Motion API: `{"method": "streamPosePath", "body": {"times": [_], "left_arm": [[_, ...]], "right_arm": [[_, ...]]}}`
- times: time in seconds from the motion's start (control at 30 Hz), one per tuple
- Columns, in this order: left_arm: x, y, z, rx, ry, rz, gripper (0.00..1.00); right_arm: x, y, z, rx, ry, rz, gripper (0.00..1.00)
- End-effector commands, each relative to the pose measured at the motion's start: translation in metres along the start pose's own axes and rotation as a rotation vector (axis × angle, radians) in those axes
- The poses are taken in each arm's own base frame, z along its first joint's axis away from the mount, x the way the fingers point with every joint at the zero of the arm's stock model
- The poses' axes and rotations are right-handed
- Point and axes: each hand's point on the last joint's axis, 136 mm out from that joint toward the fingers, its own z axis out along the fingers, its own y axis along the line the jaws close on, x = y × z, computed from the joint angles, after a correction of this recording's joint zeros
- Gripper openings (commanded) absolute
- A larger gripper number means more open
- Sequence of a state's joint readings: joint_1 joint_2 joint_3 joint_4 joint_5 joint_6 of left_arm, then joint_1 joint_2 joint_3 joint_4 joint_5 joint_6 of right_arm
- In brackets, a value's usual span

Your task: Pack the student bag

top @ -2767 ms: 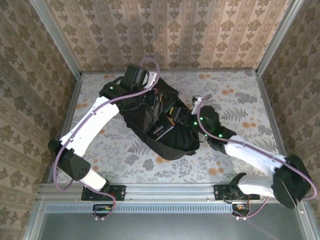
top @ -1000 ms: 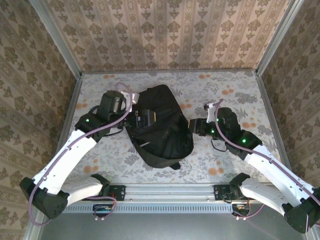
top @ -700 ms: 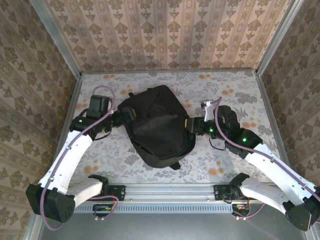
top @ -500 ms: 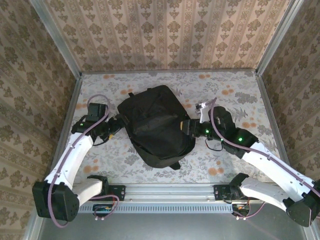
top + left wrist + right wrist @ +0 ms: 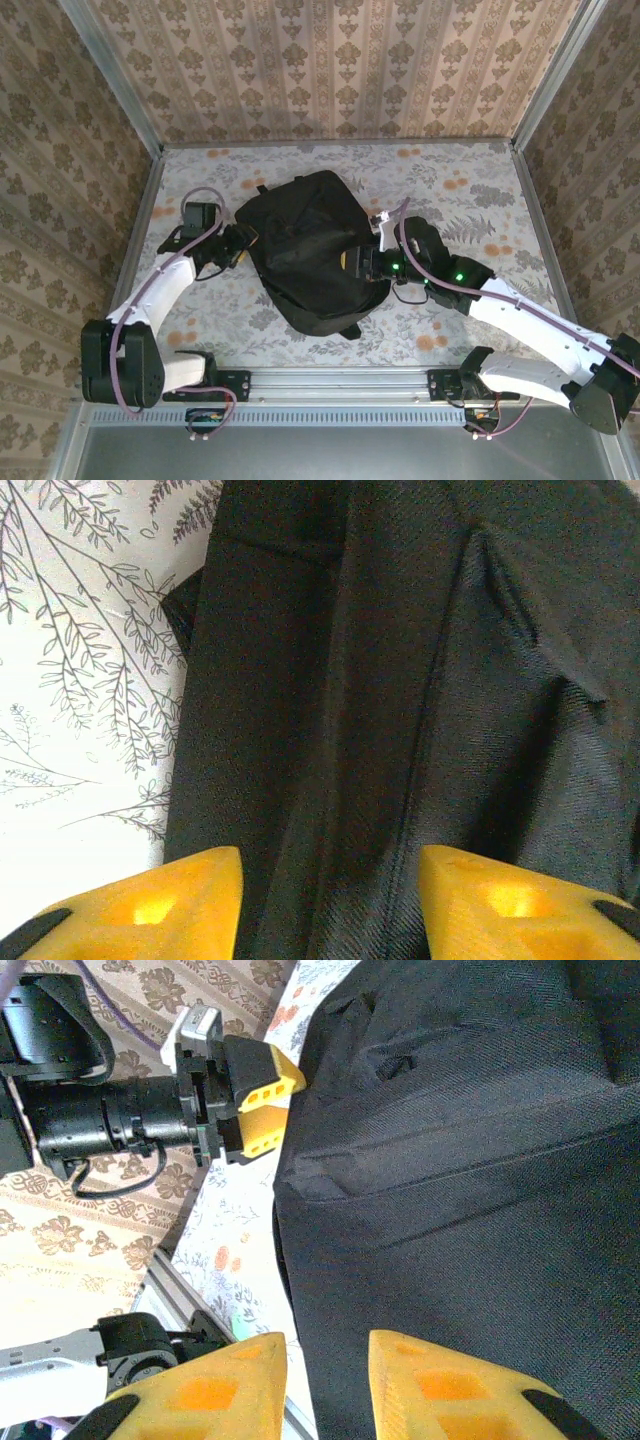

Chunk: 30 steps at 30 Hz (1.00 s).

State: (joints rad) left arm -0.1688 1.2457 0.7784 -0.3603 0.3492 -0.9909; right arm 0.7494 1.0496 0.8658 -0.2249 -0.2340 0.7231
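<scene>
Left claw point(image 5: 325, 895) half open, right claw point(image 5: 328, 1360) narrower, over student bag point(image 5: 305, 230).

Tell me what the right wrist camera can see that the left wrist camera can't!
Right wrist camera: the left gripper reaching to the edge of the student bag, plus the flowery brown wall and a metal rail. Left wrist camera: grey fern leaves printed on the tablecloth, seen up close. Both: the black bag, a bit of that pale cloth, and yellow fingers at the bottom of the picture.
</scene>
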Motion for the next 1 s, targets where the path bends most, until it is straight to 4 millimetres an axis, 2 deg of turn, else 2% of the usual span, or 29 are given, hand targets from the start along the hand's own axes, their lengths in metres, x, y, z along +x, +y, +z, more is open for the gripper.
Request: {"method": "streamPosePath", "body": {"times": [0.0, 0.07, 0.13, 0.3, 0.4, 0.43, 0.53, 0.7, 0.77, 0.97], "left_arm": [[0.002, -0.006, 0.003, 0.051, 0.007, -0.030, 0.48], [0.004, -0.006, 0.005, 0.057, 0.006, -0.039, 0.47], [0.004, -0.008, 0.008, 0.067, 0.006, -0.050, 0.41], [0.004, -0.017, 0.011, 0.088, 0.012, -0.067, 0.19], [0.004, -0.022, 0.008, 0.100, 0.008, -0.074, 0.02], [0.005, -0.023, 0.007, 0.105, 0.008, -0.075, 0.00], [0.008, -0.028, 0.001, 0.120, 0.004, -0.082, 0.00], [0.014, -0.035, -0.011, 0.136, -0.003, -0.086, 0.00], [0.017, -0.037, -0.016, 0.137, -0.005, -0.086, 0.00], [0.022, -0.042, -0.032, 0.157, -0.017, -0.087, 0.00]], "right_arm": [[-0.001, 0.010, 0.002, -0.038, 0.009, 0.012, 0.29], [0.003, 0.015, 0.007, -0.054, 0.032, 0.005, 0.27], [0.011, 0.021, 0.015, -0.060, 0.080, -0.017, 0.24], [0.047, 0.046, 0.044, -0.085, 0.261, -0.121, 0.21], [0.060, 0.063, 0.059, -0.104, 0.323, -0.171, 0.20], [0.061, 0.068, 0.063, -0.115, 0.330, -0.182, 0.21], [0.066, 0.066, 0.086, -0.088, 0.355, -0.173, 0.19], [0.077, 0.068, 0.114, -0.084, 0.405, -0.143, 0.05], [0.082, 0.064, 0.124, -0.060, 0.430, -0.140, 0.02], [0.083, 0.045, 0.138, 0.029, 0.427, -0.153, 0.01]]}}
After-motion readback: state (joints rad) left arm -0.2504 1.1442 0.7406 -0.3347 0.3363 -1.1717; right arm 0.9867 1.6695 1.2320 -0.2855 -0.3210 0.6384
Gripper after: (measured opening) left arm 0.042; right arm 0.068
